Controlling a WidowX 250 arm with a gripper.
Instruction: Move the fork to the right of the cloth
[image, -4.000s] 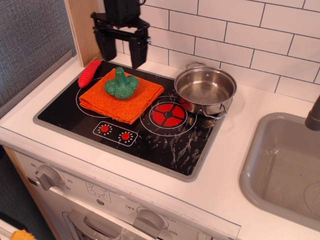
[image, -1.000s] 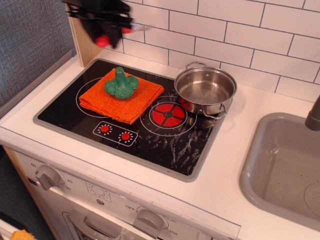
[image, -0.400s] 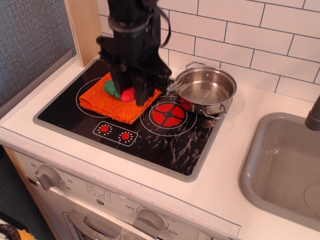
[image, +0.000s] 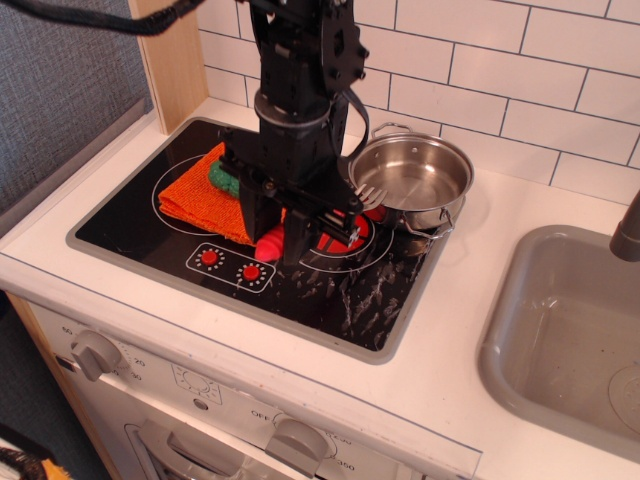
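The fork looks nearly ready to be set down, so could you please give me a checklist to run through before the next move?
1. Fork held in the gripper: ok, red handle between the fingers, tines near the pot.
2. Fork past the cloth's right edge: ok.
3. Landing spot on the stovetop free: cannot tell, arm hides it.
4. Tines clear of the pot: cannot tell.
5. Broccoli on the cloth undisturbed: ok.
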